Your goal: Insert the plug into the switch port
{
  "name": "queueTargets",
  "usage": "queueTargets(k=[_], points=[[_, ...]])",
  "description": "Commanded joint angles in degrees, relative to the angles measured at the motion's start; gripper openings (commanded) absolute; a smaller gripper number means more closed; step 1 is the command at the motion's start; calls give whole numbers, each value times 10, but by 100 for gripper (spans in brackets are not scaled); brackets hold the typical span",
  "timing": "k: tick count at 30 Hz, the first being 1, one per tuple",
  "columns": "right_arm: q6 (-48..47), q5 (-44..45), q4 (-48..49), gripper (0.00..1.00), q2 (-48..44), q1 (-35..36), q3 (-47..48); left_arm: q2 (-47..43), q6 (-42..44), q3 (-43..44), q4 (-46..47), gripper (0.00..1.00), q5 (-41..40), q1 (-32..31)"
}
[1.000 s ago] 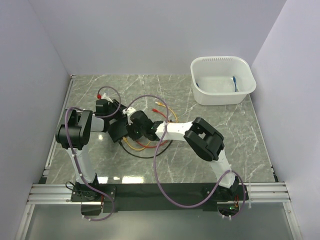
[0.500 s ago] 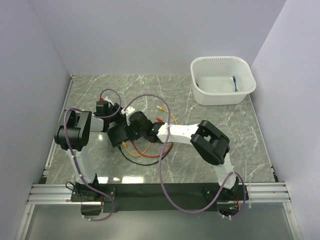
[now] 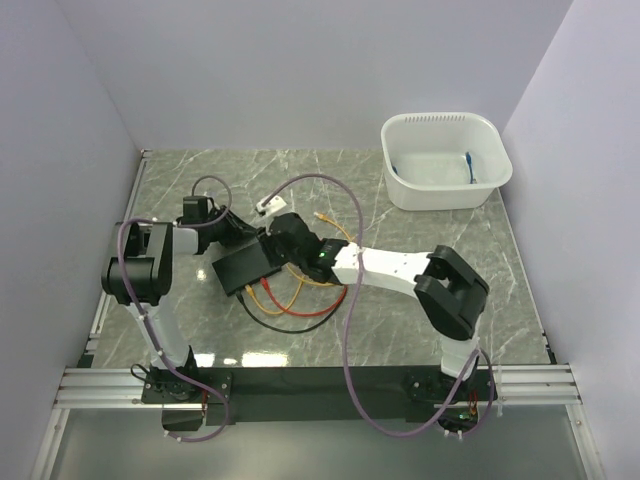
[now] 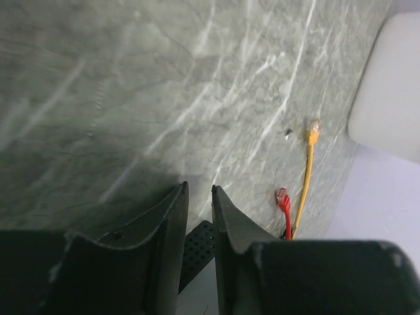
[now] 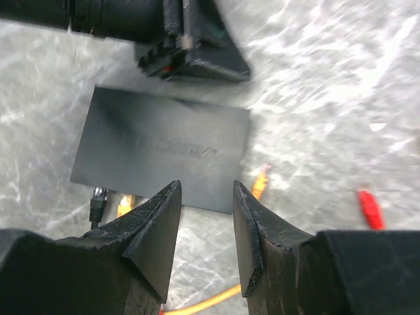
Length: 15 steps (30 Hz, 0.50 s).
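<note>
Two grippers are crowding the switch [image 5: 164, 147]: right gripper [image 5: 207, 190] is hovering above it, parted and empty; left gripper [image 4: 199, 190] is sitting nearly closed, hold I cannot tell.

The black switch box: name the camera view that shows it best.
Right wrist: the switch box lies with nearly its whole top face in view, beyond the open right end effector. Top external shows it small and from far off. Left wrist shows at most a dark textured corner.
</note>
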Motion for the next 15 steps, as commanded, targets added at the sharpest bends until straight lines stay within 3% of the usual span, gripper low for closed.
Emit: queueTargets(k=[1,7,15], points=[[-5,44,19,45,-57,-10,-14,-12,27,24,-60,28,-25,8],[13,61,32,45,-72,-35,-48,-38,35,60,-92,28,-44,35],[35,21,39,45,-76,-78,-72,-73,55,97,-105,28,-59,56]])
